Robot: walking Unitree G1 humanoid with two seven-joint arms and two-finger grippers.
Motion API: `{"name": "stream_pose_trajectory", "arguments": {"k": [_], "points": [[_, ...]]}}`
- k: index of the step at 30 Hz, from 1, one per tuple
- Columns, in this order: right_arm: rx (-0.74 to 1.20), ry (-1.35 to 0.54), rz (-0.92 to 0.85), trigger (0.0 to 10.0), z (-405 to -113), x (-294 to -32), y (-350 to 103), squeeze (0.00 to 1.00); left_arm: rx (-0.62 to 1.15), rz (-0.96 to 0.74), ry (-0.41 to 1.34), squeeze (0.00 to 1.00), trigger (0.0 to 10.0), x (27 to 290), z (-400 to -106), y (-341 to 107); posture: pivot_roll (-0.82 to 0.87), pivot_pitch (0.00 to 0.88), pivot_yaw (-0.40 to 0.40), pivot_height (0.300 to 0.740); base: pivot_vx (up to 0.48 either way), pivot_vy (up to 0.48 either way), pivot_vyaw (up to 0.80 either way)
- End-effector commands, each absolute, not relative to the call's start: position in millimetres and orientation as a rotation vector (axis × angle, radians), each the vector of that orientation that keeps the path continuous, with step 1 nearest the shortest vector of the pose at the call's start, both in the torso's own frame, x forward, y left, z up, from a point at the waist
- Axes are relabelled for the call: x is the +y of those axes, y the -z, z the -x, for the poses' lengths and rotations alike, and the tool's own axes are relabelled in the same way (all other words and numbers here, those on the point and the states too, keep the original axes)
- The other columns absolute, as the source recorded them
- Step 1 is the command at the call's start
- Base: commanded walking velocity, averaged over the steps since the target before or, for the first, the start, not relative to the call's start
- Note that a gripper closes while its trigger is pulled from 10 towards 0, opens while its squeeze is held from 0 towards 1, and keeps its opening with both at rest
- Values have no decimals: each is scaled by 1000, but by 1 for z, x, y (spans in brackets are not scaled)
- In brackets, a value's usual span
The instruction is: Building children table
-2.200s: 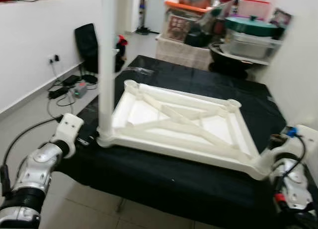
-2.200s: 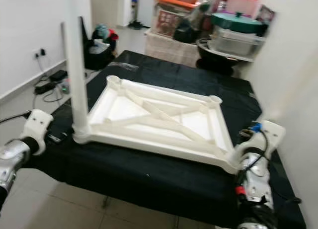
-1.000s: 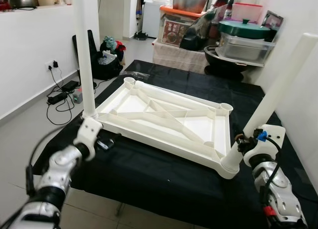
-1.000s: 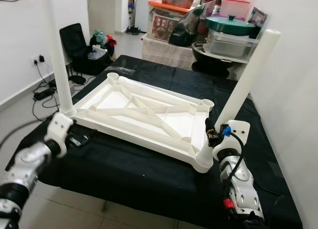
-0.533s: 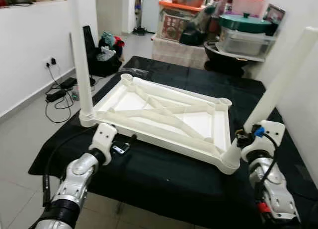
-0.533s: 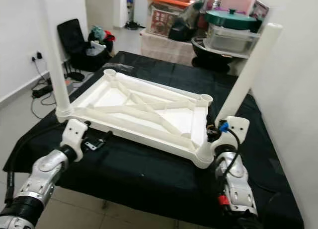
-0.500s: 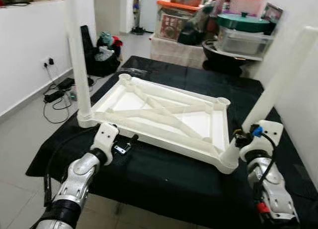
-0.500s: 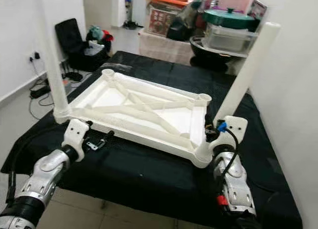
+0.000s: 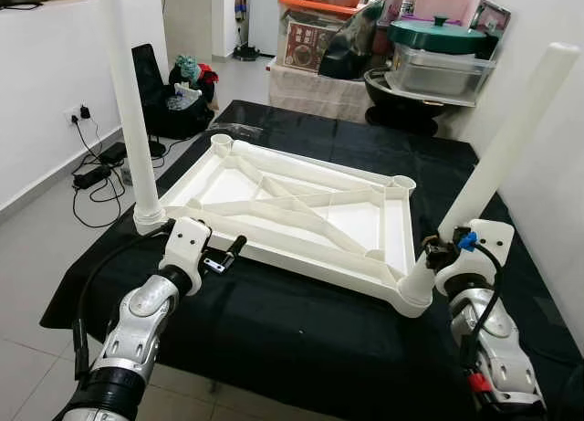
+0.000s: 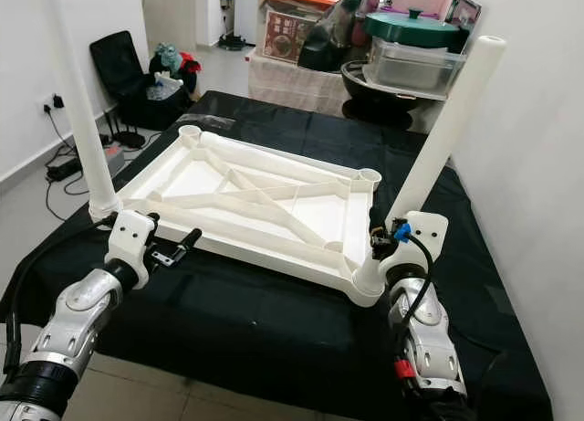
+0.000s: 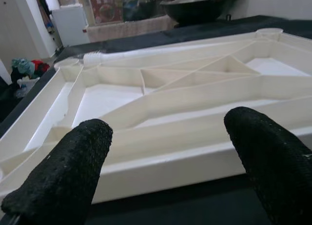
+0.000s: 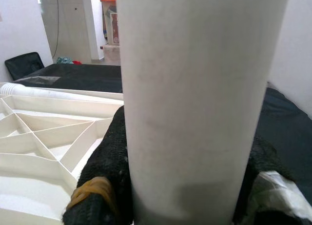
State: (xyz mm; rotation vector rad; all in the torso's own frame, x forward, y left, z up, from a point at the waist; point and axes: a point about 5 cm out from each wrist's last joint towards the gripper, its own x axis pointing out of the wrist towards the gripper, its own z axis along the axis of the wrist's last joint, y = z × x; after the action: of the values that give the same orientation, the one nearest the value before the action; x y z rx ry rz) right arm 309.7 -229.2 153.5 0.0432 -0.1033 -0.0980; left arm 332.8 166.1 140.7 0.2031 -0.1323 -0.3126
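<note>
Left eye view: white tabletop (image 9: 301, 215) lies inverted on the black-covered counter (image 9: 301, 330). Right hand (image 9: 438, 254) is clenched around the tilted near-right leg (image 9: 506, 142) just above its corner socket. Left hand (image 9: 224, 255) hangs released beside the tabletop's near edge, close to the upright near-left leg (image 9: 132, 120).

tabletop (image 9: 301, 215): white plastic, ribbed underside
legs (image 9: 128, 110): plain white
cloth (image 9: 301, 321): black
left gripper (image 11: 165, 152): black, grainy fingers
right gripper (image 12: 187, 186): black fingers, one with a tan band
arms (image 9: 146, 307): silver, white wrist housings
pot lid (image 9: 436, 33): dark green
floor (image 9: 36, 257): pale grey tiles
</note>
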Motion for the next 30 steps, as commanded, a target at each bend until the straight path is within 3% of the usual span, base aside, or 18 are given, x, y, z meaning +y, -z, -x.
{"name": "stream_pose_trajectory", "arguments": {"k": [1,21,30], "points": [[69,65,-36,10000,-305,-219,-119,0,-113,-195,320,0,10000,162,-330,-136,38,0,-106,740,262,0,0],[53,25,-28,10000,-305,-211,-122,0,-101,-195,332,0,10000,155,-328,-136,34,0,-103,740,276,0,0],[62,48,-27,10000,-304,-215,-120,0,-93,-222,348,0,10000,151,-327,-134,35,0,-100,740,0,0,0]]}}
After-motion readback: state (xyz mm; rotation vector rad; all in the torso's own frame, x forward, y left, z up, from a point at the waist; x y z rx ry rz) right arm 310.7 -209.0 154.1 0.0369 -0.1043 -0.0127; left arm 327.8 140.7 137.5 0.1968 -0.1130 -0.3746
